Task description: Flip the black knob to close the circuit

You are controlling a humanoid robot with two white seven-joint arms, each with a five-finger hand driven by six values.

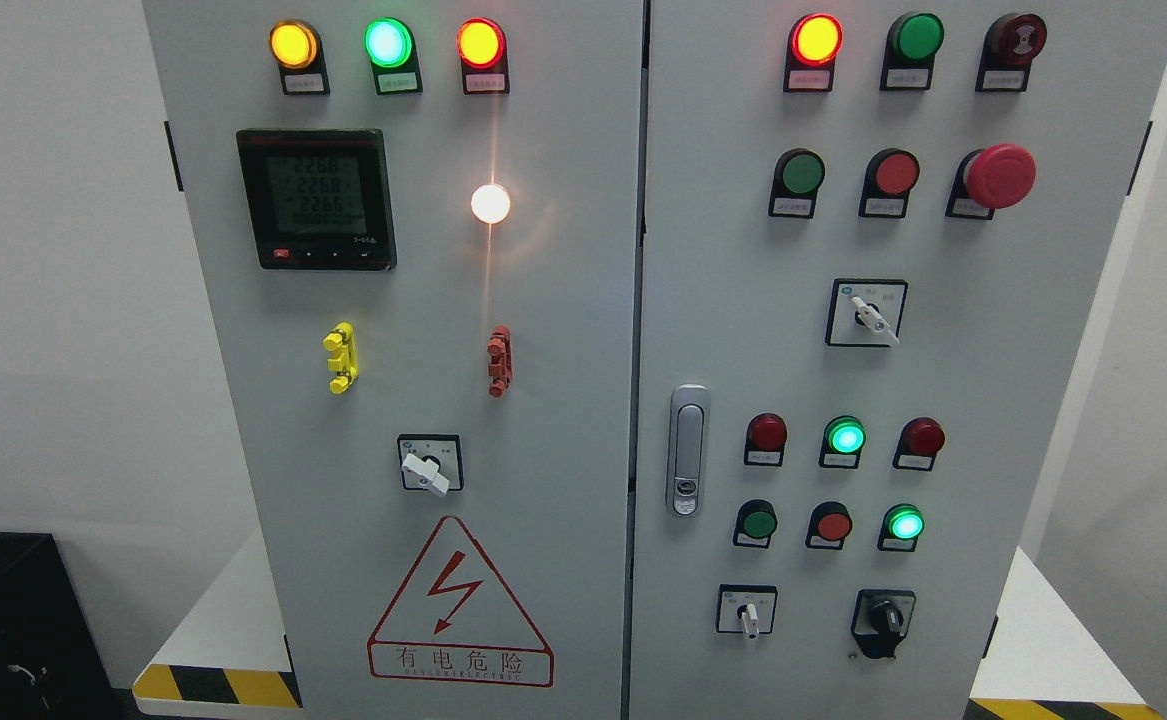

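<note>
The black rotary knob [884, 617] sits at the lower right of the grey cabinet's right door [1043, 400], right of a small white-handled switch [749, 614]. The silver door latch [687, 450] is left, above both. The red-bordered warning triangle [460, 605] lies on the left door [563, 450].

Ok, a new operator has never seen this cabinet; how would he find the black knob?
Go to the right door of the grey cabinet and look along its bottom row. The black knob sits at the lower right, beside a white-handled switch. It is the only all-black rotary handle; the other selectors have white levers.
</note>
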